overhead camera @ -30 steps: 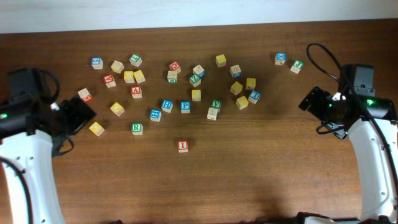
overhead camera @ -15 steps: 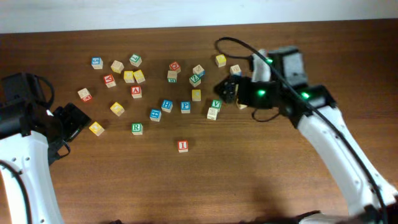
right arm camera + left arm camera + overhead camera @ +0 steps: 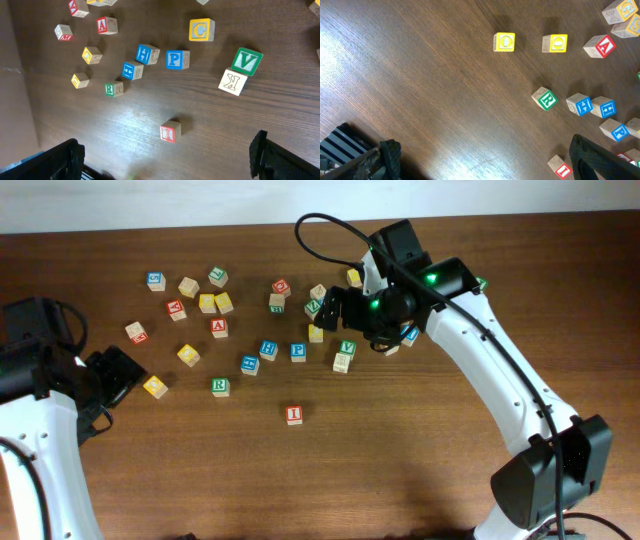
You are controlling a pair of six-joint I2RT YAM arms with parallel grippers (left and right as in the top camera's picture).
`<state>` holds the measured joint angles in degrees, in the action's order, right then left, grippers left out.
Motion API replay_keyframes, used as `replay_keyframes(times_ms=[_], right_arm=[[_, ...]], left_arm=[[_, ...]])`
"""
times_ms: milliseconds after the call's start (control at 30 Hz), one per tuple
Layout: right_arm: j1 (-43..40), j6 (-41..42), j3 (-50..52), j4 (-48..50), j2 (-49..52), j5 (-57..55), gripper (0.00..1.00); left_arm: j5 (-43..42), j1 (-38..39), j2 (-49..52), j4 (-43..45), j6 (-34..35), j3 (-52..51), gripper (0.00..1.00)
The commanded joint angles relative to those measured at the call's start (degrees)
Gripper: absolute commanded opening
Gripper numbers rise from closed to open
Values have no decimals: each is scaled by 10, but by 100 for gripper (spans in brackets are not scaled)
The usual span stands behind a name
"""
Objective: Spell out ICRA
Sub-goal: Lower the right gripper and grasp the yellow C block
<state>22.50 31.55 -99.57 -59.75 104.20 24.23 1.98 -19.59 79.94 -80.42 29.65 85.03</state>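
Right pincer (image 3: pixel 167 150) wide apart, empty, near yellow C (image 3: pixel 201 29); left pincer (image 3: pixel 485 155) wide apart, empty.

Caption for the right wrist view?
Open right jaws above the yellow C, green R, red A and red I cubes.

Yellow C cube (image 3: pixel 201 29), green V cube (image 3: pixel 247 61)

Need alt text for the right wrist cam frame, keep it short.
The open right tool hangs above a dark wooden table of scattered letter cubes, holding nothing. The red I cube sits alone nearest the bottom of the picture; farther up are the green R cube, red A cube, yellow C cube, blue P cube and green V cube.
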Motion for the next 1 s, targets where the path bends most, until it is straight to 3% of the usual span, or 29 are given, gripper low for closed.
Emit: replay_keyframes(times_ms=[0,67,567,767,900,967], right_arm=[[15,5,-16,22,10,-26,98],[33,5,-16,26,24,-103,98],[38,2,-16,117,31,-95,98],[40,-23,-16,135,66,-186,99],[54,-28,-16,153,132,-256,93],[55,-28,-16,181,156,-271,78]], left_arm=[[6,-3,-2,0,5,6,99],[6,-3,-2,0,5,6,99],[6,-3,-2,0,5,6,99],[6,-3,-2,0,5,6,99],[6,-3,-2,0,5,6,99],[6,-3,-2,0,5,6,99]])
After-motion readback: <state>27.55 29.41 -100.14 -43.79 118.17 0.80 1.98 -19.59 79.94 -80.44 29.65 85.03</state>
